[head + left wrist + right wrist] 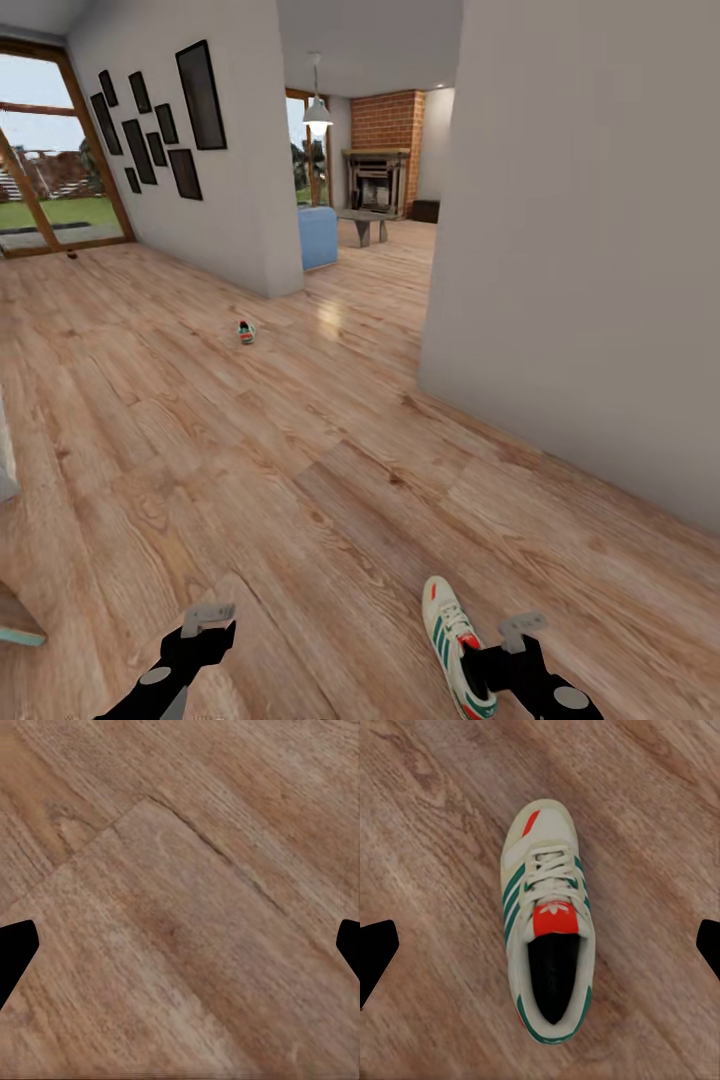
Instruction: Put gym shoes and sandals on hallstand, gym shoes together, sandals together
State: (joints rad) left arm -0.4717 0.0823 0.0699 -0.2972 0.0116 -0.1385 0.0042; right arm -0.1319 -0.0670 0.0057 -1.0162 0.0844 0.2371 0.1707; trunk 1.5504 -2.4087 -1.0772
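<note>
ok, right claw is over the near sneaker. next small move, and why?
Probably lower the right claw straight down onto the gym shoe. The shoe lies upright on the corridor floor, centred between the wide-open fingertips, not yet gripped. The second gym shoe waits farther off.

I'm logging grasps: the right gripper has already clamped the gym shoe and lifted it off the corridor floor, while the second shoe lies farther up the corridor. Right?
Not clamped. In the right wrist view the gym shoe lies flat on the corridor floor, the fingertips spread wide on either side. The right gripper is open above it. The second shoe does lie farther up the corridor.
</note>
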